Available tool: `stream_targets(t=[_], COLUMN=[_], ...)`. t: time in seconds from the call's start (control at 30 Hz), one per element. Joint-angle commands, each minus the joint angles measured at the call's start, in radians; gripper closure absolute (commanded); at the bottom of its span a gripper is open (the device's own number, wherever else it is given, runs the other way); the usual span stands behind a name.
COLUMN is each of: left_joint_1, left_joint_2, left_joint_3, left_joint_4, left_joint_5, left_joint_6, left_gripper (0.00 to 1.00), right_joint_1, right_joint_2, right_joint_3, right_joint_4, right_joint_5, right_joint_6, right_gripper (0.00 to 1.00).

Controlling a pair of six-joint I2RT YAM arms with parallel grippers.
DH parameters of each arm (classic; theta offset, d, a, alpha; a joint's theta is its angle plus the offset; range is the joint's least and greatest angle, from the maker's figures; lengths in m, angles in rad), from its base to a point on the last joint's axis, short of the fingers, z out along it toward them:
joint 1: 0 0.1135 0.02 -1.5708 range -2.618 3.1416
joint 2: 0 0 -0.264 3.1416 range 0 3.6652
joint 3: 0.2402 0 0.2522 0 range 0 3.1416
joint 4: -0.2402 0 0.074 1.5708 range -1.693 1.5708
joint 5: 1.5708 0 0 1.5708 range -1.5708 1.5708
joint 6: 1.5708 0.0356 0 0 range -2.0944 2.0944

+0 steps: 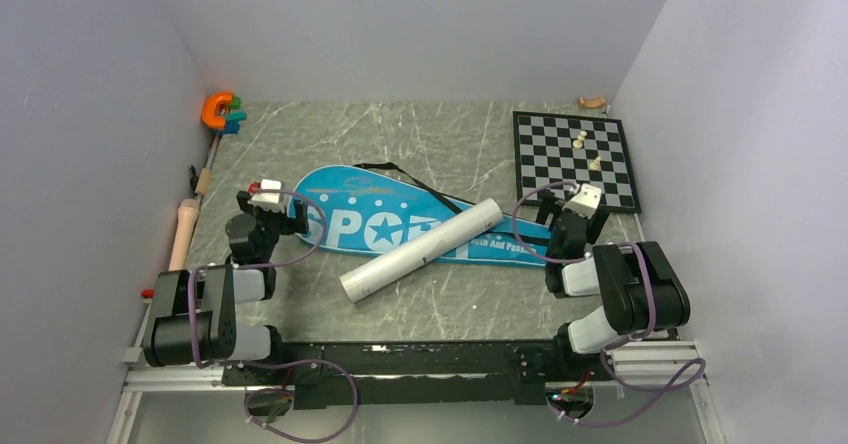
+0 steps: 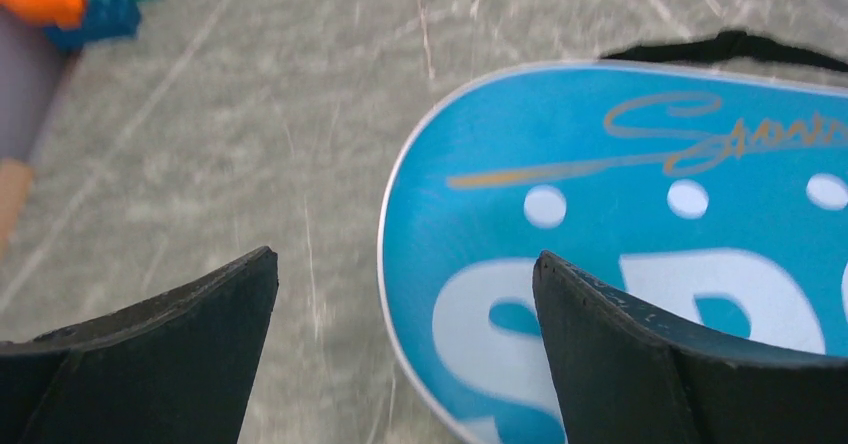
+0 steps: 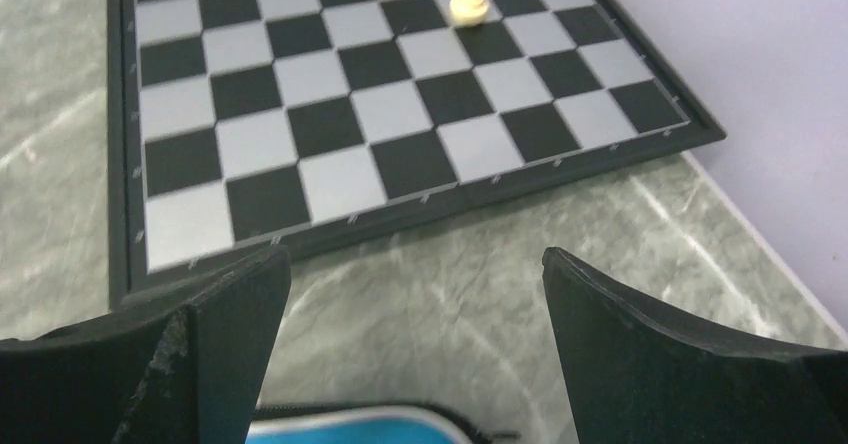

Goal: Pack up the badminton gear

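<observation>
Top external view: the blue SPORT bag (image 1: 375, 222) lies centre-frame on the desk (image 1: 400, 134), with the white tube (image 1: 420, 249) resting diagonally across it. The left tool (image 2: 405, 259) gapes wide at the bag's rounded end and the right tool (image 3: 415, 259) gapes wide at its narrow end, probably stationed to handle both ends.

Left arm (image 1: 205, 314), right arm (image 1: 625, 294), black links, pale grey joints, purple cables (image 1: 646, 286), matte black wedge fingers (image 2: 170, 364), perhaps a red wrist tab (image 1: 254, 186).

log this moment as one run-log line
left claw: open, empty, at round end of blue SPORT racket-shaped bag | right claw: open, empty, near bag's narrow end | long white tube: lying across bag
</observation>
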Motion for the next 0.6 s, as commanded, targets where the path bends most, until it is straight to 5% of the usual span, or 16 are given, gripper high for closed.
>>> stream_targets(t=[0.0, 0.57], left_joint_1=[-0.051, -0.052], left_joint_2=[-0.006, -0.010], left_joint_3=[0.038, 0.043], left_joint_4=[0.064, 0.044], left_joint_5=[-0.092, -0.100], left_joint_6=[0.025, 0.029], left_gripper=[0.01, 0.01], right_joint_1=[-0.085, -0.085], right_joint_2=[-0.025, -0.020], right_joint_3=[0.061, 0.046], right_joint_4=[-0.020, 0.036], right_joint_5=[-0.131, -0.130], right_joint_6=[0.079, 0.058], right_gripper=[0.00, 0.00])
